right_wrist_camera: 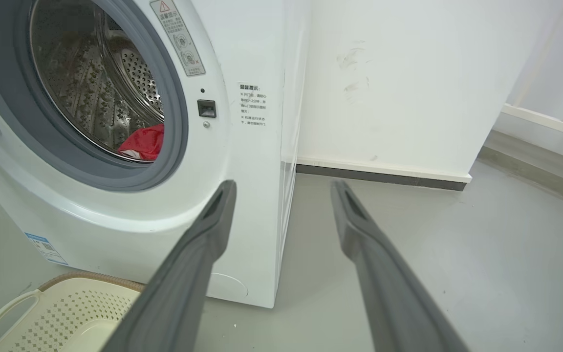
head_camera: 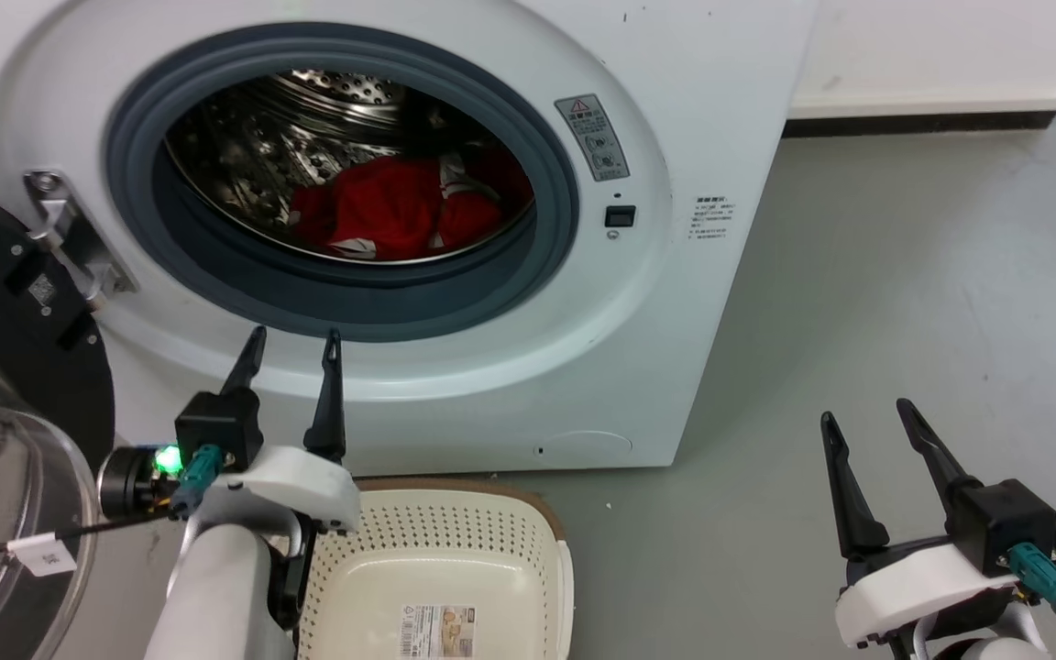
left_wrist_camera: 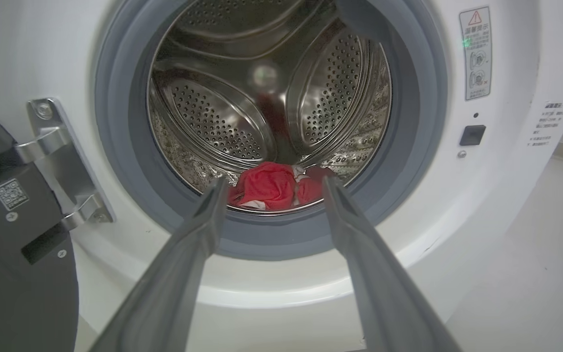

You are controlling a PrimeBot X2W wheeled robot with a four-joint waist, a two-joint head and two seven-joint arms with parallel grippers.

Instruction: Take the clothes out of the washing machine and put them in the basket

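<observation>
1 large white front-loading washing machine (head_camera: 647,348) stands on the grey floor (head_camera: 913,275), its round grey rubber-ringed porthole uncovered. Its 1 black-rimmed glass door (head_camera: 5,385) is swung wide to the robot's left on 1 silver hinge (head_camera: 65,238). Low in the perforated steel drum lies 1 heap of bright red soft clothes with white trim (head_camera: 390,209). How many pieces make up the heap cannot be told. It rests on the drum floor, just behind the lower lip of the rubber ring.

1 small cream-white plastic basket with perforated sides and a brown rim (head_camera: 455,524) sits on the floor just before the machine's foot, below the porthole. 1 label sticker (head_camera: 436,631) lies in plain sight on its base. The pale left forearm hides the basket's left edge in the head view.

There are 2 grippers, each with 2 long dark fingers. The left gripper (head_camera: 295,334) hangs before the lower rim of the porthole, above the basket. Its fingers are spread well apart with nothing between them, and in the left wrist view they frame the red heap. The right gripper (head_camera: 865,411) is over bare floor, well to the right of the machine, also spread wide and holding nothing.

On the machine's front, right of the porthole, are 1 grey warning sticker (head_camera: 592,137) and 1 small black latch slot (head_camera: 620,216)
</observation>
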